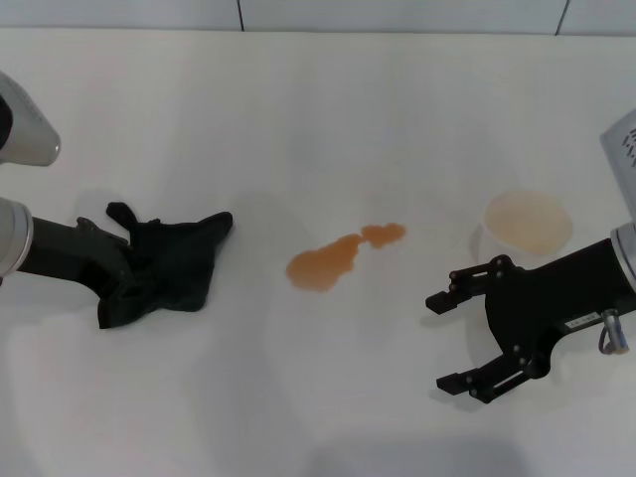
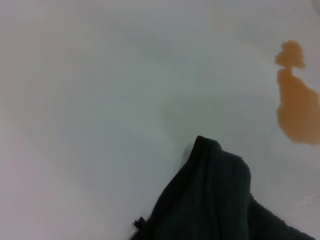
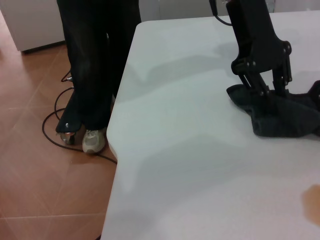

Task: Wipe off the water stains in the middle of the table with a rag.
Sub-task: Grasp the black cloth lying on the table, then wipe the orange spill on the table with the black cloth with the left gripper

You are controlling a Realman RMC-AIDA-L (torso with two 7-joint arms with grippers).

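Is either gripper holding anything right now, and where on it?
The left gripper is still closing on the rag at its left end, on the table. The right gripper holds nothing, jaws open.

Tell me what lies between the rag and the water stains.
Nothing: in the head view only bare white table separates the rag, at the left end effector, from the water stains.

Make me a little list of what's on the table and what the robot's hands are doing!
spill: orange-brown water stains, mid table, not wiped yet
rag: black rag, left of the spill, apart from it
left gripper: left gripper at the rag, still closing on it
right gripper: right gripper open, empty, right of the spill
cup: white cup beside the right gripper
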